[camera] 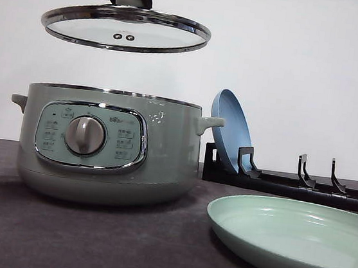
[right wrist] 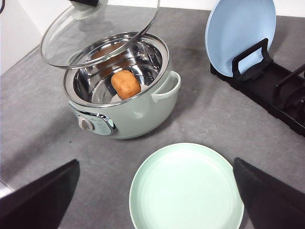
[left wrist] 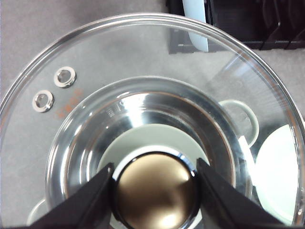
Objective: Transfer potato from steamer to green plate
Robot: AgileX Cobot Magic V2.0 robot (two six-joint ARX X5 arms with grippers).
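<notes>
My left claw (left wrist: 155, 183) is clamped on the lid (camera: 125, 29) knob, holding the lid level above the steamer (camera: 108, 145). My right claw (right wrist: 155, 200) is spread wide over the green plate (right wrist: 186, 188) near the bench's front edge. The potato (right wrist: 126, 84) sits in the open steamer; the blue plate (right wrist: 239, 34) stands in the rack (right wrist: 267, 88).

a staged test bench: bare white wall (camera: 291, 56), grey cloth-covered table (right wrist: 214, 124).
</notes>
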